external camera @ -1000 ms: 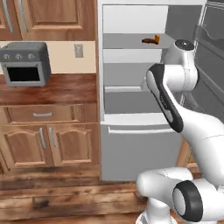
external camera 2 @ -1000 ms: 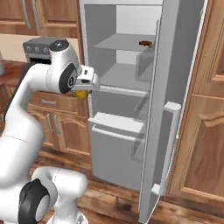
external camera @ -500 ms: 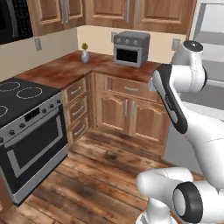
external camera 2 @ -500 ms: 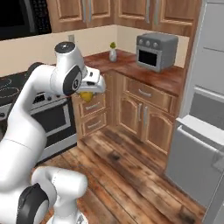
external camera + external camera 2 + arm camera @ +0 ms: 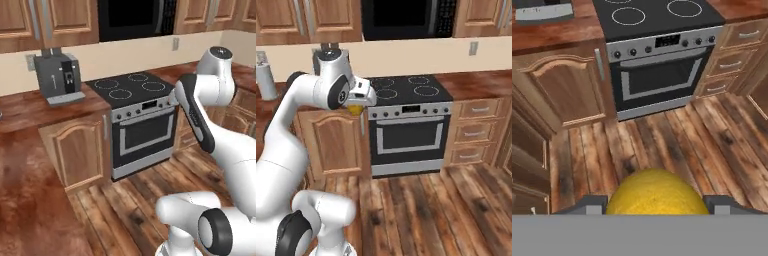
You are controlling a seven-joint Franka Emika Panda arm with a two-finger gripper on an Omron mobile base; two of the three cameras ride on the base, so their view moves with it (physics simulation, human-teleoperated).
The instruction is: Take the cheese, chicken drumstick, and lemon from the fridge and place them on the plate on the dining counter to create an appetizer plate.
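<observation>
Tool (image 5: 655, 200) grips one lemon (image 5: 656, 192) above the floor, facing one stove (image 5: 654, 60).

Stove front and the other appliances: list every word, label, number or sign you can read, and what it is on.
No text is legible.
Stove control panel display: a small dark rectangle with faint light marks, too blurred to read.
Coffee machine front: small dark panel, nothing readable.
Microwave: no readable marking.
Lemon in the end effector: no label.
</observation>
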